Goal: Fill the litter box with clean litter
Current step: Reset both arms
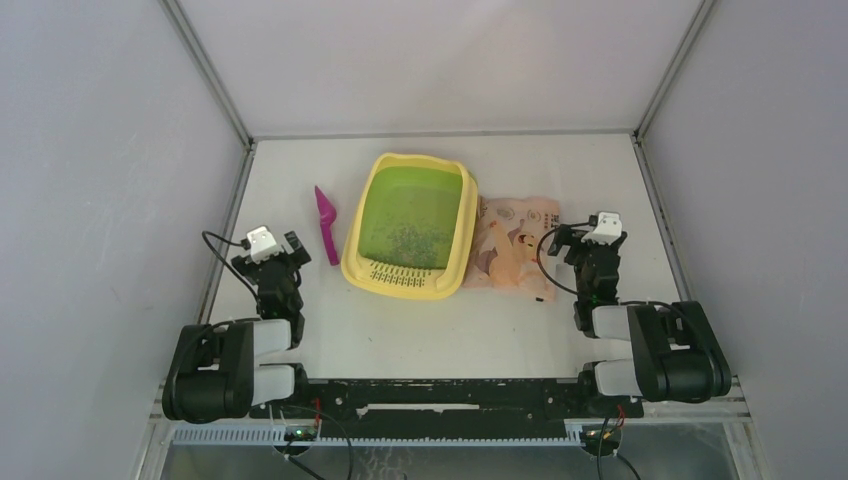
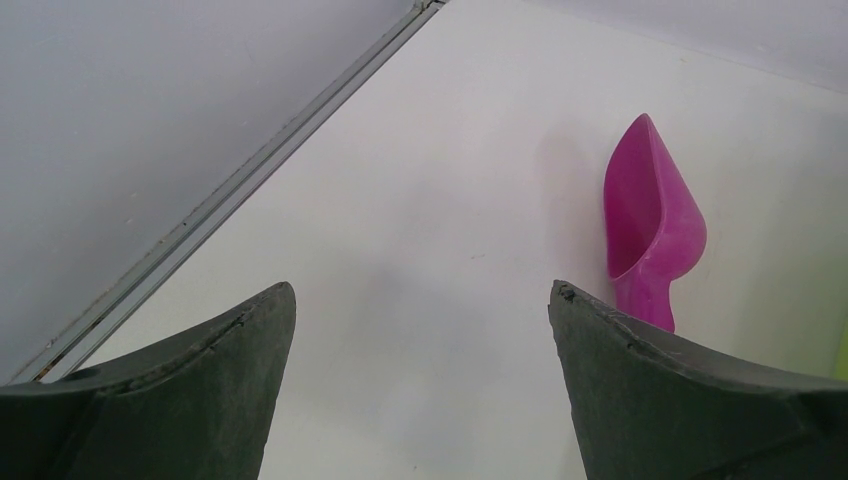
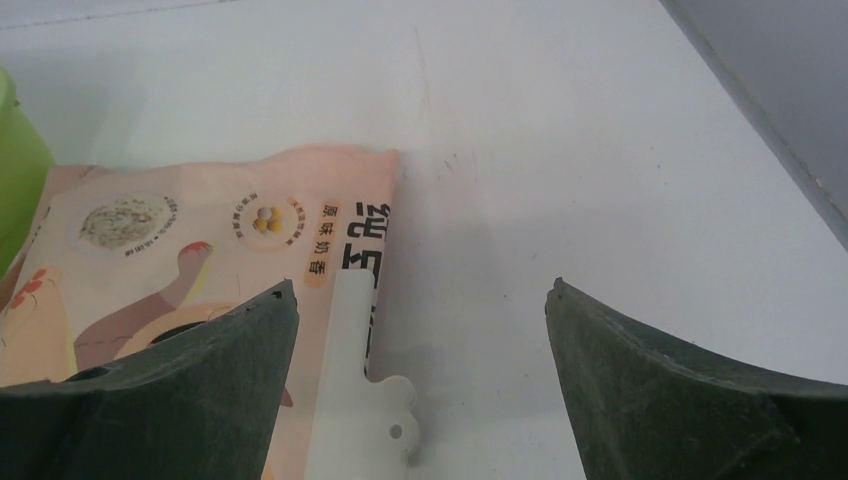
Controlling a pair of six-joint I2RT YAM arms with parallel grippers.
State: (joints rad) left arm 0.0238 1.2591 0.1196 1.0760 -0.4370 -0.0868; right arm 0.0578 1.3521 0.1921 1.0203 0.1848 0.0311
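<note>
Between left gripper and right gripper, both with fingers spread apart and holding nothing, large pale-yellow plastic litter box with lime-green basin, touching neither, dark grey litter granules scattered inside.

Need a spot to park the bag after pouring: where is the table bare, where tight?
Bare table: the near strip between the litter box and the arm bases, and the far strip behind the box up to the back wall. Crowded: the middle row, with scoop, box and bag side by side.
</note>
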